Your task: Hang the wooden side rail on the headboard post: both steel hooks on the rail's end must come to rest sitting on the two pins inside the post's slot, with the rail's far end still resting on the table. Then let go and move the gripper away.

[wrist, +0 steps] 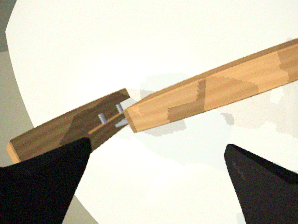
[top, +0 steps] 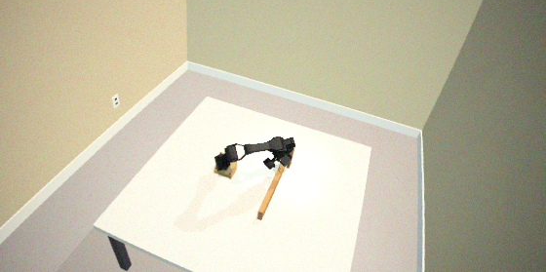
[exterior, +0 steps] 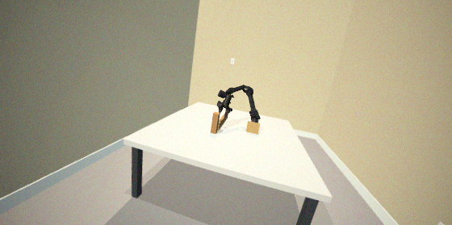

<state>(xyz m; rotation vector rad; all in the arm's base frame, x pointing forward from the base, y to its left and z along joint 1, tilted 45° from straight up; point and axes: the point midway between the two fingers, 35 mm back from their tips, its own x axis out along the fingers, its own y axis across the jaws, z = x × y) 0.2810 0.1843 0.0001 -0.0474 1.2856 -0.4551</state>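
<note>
The wooden side rail [top: 270,193] [exterior: 222,121] [wrist: 213,92] lies on the white table [top: 317,237] [exterior: 242,160], its near end meeting the upright headboard post [top: 291,161] [exterior: 215,122] [wrist: 63,128]. In the wrist view the two steel hooks [wrist: 113,117] on the rail's end are not yet in the post's slot; the pins show in it. My gripper [top: 276,161] [exterior: 224,112] [wrist: 159,149] is open and empty. It hangs just above the joint of rail and post, with one finger on each side and touching neither.
The arm's base stands on a small wooden block [top: 226,171] [exterior: 253,127] to the left of the post in the top view. The table's edges are well away from the rail. Walls and floor surround the table.
</note>
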